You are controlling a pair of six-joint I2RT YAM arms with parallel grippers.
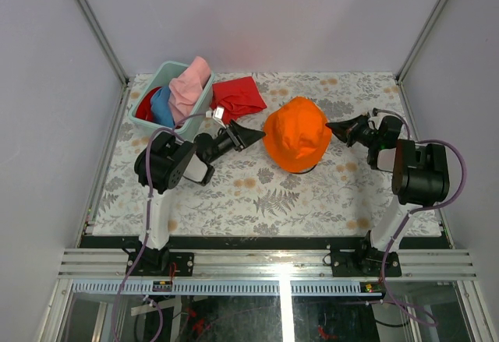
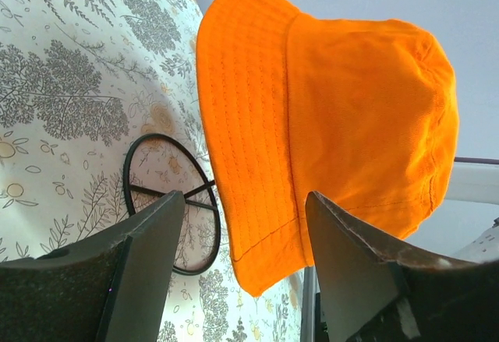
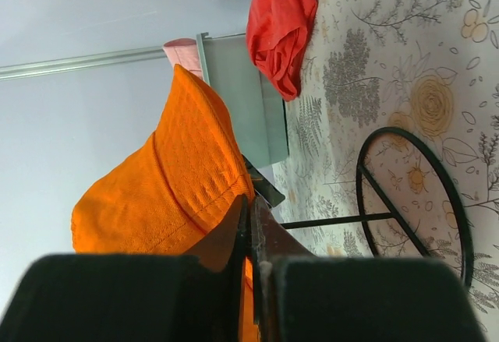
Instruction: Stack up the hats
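Note:
The orange hat (image 1: 295,133) sits on the black wire stand (image 2: 129,178) in the middle of the table. My left gripper (image 1: 253,134) is open at the hat's left side, with the brim (image 2: 257,163) between its spread fingers and untouched. My right gripper (image 1: 335,128) is at the hat's right edge. Its jaws are pressed together with a sliver of the orange brim (image 3: 195,178) between them. The pink hat (image 1: 189,85), blue hat (image 1: 162,107) and red hat (image 1: 145,104) lie bunched in a teal basket (image 1: 204,96) at the back left.
A flat red cloth (image 1: 238,96) lies beside the basket, behind the orange hat; it also shows in the right wrist view (image 3: 281,22). The stand's ring (image 3: 360,178) rests on the floral tablecloth. Grey walls enclose the table on three sides.

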